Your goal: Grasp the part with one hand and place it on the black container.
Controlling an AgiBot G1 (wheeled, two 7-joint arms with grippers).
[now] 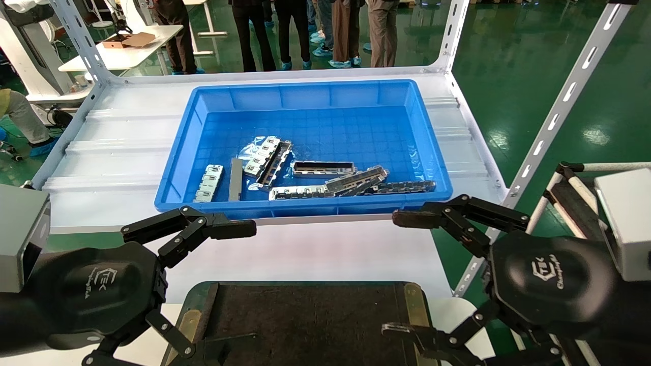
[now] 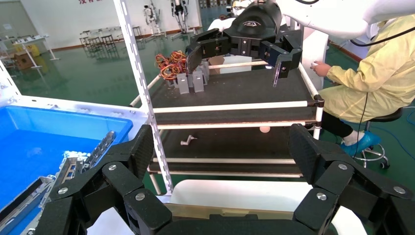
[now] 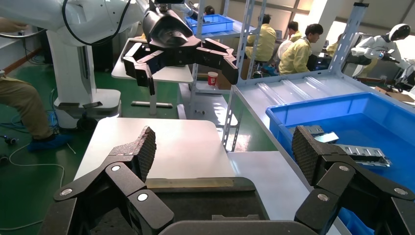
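Note:
Several metal pieces lie in the blue bin (image 1: pixel 179 152). Among them is the part (image 1: pixel 324 168), a slim silver-grey channel with a dark inside, lying flat near the bin's front wall. The black container (image 1: pixel 305 315) sits on the table below the bin, with brass strips on its side edges. My left gripper (image 1: pixel 219 290) hovers open over the container's left end and holds nothing. The left wrist view shows this gripper (image 2: pixel 222 149) with its jaws wide apart. My right gripper (image 1: pixel 396 274) is open over the container's right end, and the right wrist view shows this gripper (image 3: pixel 225 149) empty.
The bin stands on a white shelf with slotted uprights (image 1: pixel 554 117) at its corners. Flat tabbed strips (image 1: pixel 208 182) and a plain grey bar (image 1: pixel 235 179) also lie in the bin. A cart with black shelves (image 2: pixel 235 90) stands to the right. People stand behind the shelf.

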